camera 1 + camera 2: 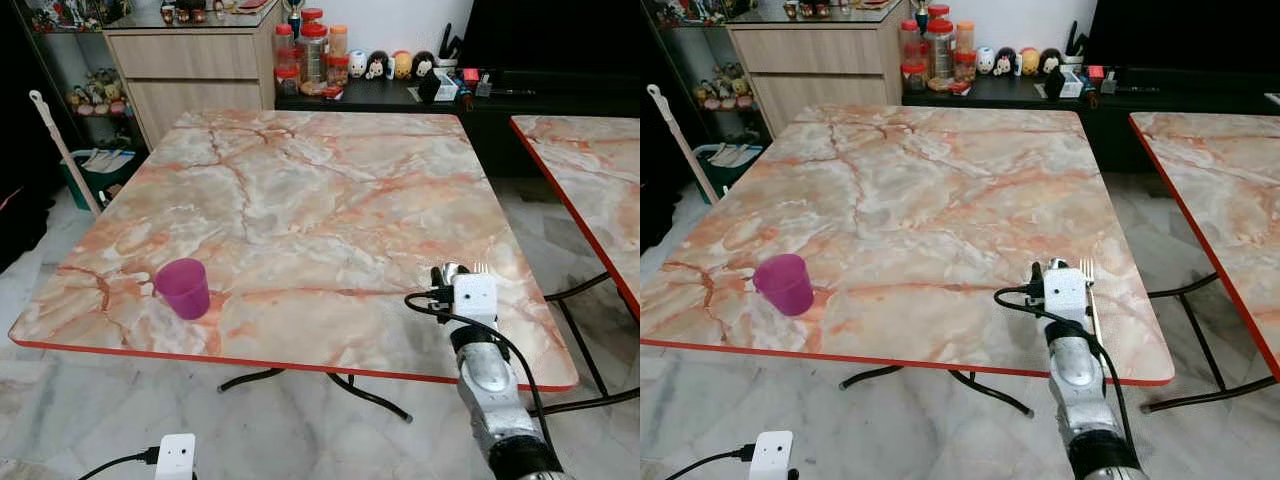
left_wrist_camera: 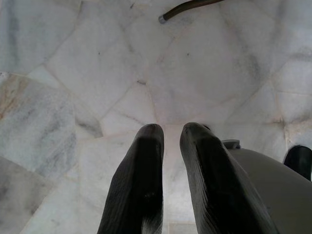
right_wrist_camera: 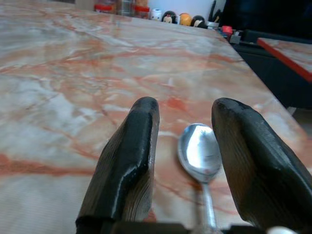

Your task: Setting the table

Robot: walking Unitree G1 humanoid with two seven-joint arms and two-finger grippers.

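A translucent purple plastic cup [image 1: 183,287] is stood upright on the near left part of the square table with a pink-and-white marble-pattern top and red edge [image 1: 300,200], close to the front edge. The left gripper [image 2: 170,141] is hung below table height over the pale marble floor tiles [image 2: 73,73]; its two black fingers [image 2: 139,185] are held close together with only a narrow gap, and nothing is gripped between them.

Toward the near right corner of the table, the silver right arm [image 1: 492,385] is extended over the front edge, and the right gripper [image 3: 185,131] is positioned low over the tabletop. Its fingers [image 3: 129,170] are spread apart. A shiny metal spoon [image 3: 200,158] is lain on the tabletop between the spread fingers, bowl pointing away from the wrist; contact with either finger cannot be determined. In the head views, the tines of a metal fork [image 1: 1087,270] are seen on the table just beside the gripper, on its right.

At the far right, a second table with the same marble pattern and red edge [image 1: 590,160] is stood apart from the first. Behind the tables, red-lidded jars [image 1: 312,45] and small figurines [image 1: 390,64] are arranged on a dark low cabinet [image 1: 380,97].
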